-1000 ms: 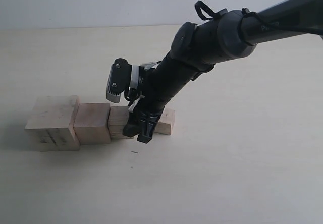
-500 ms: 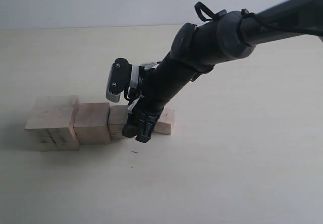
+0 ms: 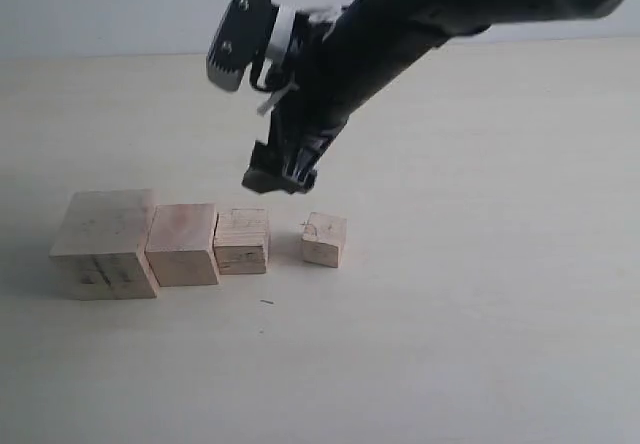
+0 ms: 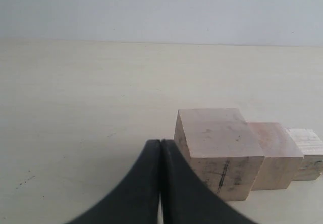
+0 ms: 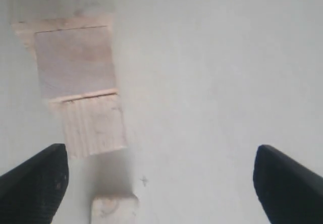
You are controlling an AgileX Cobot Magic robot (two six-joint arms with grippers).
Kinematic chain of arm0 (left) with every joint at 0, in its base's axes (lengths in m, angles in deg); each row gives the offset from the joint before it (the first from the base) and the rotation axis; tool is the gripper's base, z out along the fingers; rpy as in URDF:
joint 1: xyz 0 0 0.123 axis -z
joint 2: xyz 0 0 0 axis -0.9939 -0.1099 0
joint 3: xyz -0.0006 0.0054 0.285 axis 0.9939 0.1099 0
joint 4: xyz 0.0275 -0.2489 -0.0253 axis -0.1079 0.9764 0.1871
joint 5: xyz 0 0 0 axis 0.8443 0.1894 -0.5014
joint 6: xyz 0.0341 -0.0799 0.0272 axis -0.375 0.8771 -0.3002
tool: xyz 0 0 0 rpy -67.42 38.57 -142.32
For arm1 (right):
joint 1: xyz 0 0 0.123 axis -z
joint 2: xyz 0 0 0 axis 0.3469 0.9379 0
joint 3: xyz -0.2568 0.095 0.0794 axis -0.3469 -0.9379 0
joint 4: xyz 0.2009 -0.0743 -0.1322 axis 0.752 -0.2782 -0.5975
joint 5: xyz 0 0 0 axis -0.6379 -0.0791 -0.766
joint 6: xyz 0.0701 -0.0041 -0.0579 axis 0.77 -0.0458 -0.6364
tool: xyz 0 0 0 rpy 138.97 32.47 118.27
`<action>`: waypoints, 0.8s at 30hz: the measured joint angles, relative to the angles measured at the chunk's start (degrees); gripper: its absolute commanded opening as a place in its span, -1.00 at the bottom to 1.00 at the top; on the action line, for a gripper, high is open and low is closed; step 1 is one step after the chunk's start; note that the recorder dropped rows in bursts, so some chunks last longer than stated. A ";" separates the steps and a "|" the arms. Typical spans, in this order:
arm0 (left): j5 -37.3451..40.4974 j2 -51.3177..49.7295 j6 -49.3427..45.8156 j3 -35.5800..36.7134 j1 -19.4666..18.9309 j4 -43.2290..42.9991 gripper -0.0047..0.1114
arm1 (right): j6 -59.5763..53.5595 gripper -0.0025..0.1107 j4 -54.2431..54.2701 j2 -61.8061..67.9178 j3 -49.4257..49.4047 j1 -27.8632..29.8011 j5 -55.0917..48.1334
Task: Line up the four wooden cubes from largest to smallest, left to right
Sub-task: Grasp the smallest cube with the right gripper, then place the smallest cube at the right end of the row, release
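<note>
Four pale wooden cubes sit in a row on the table in the exterior view: the largest cube (image 3: 105,243) at the left, the second cube (image 3: 184,244) touching it, the third cube (image 3: 243,241) beside that, and the smallest cube (image 3: 324,239) apart by a small gap. My right gripper (image 3: 280,179) hangs open above the row, holding nothing. In the right wrist view the third cube (image 5: 93,124) and the smallest cube (image 5: 114,207) lie below the open fingers (image 5: 290,183). My left gripper (image 4: 160,148) is shut and empty, held above the table some way from the largest cube (image 4: 218,148).
The light table (image 3: 480,344) runs out on all sides of the row, with a pale wall behind it. A small dark speck (image 3: 266,302) lies in front of the cubes.
My right gripper has risen from down among the third and smallest cubes to well above the row. The cubes have stayed where they were.
</note>
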 measured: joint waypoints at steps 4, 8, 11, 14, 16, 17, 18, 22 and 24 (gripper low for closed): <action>0.00 0.00 0.00 0.00 0.00 0.00 -0.92 | 18.71 0.69 -14.26 -5.44 0.00 0.91 -2.26; 0.00 0.00 0.00 0.00 0.00 0.00 -0.92 | 25.17 0.69 -18.68 -5.30 0.00 1.15 -6.07; 0.00 0.00 0.00 0.00 0.00 0.00 -0.92 | 26.37 0.69 -18.91 -2.48 0.00 1.15 -7.40; 0.00 0.00 0.00 0.00 0.00 0.00 -0.92 | 26.63 0.69 -19.06 1.86 0.00 1.15 -7.77; 0.00 0.00 0.00 0.00 0.00 0.00 -0.92 | 26.73 0.69 -19.06 4.71 0.00 1.15 -7.90; 0.00 0.00 0.00 0.00 0.00 0.00 -0.92 | 26.73 0.69 -19.06 5.77 0.00 1.15 -7.90; 0.00 0.00 0.00 0.00 0.00 0.00 -0.92 | 26.73 0.69 -19.06 6.97 0.00 1.15 -7.90; 0.00 0.00 0.00 0.00 0.00 0.00 -0.92 | 26.73 0.66 -19.06 10.50 0.00 1.15 -7.40; 0.00 0.00 0.00 0.00 0.00 0.00 -0.92 | 26.59 0.56 -19.06 11.78 0.00 1.15 -6.73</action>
